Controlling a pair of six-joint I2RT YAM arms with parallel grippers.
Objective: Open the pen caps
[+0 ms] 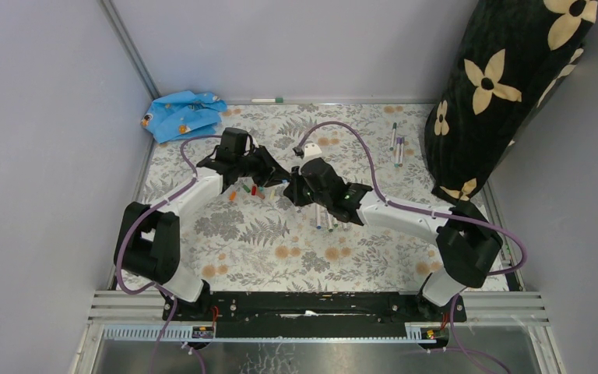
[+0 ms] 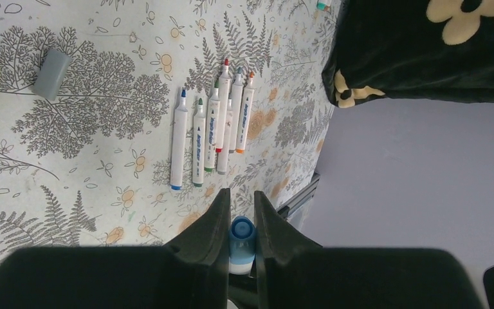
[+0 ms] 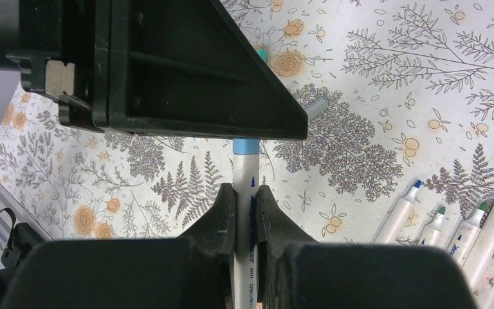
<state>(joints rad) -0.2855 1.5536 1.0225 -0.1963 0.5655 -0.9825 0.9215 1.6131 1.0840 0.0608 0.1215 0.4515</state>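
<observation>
The left gripper [image 2: 240, 201] has its fingers nearly together, clamped on a blue pen cap [image 2: 242, 233]. The right gripper [image 3: 245, 193] pinches the white barrel of a pen [image 3: 246, 168] just as tightly, and the pen's blue end runs in behind the left gripper. Both arms reach inward and meet nose to nose over the middle of the table [image 1: 280, 257]. A row of uncapped pens [image 2: 213, 132] lies side by side on it.

Pens [image 2: 211, 129] side by side on table [image 2: 71, 174]
</observation>
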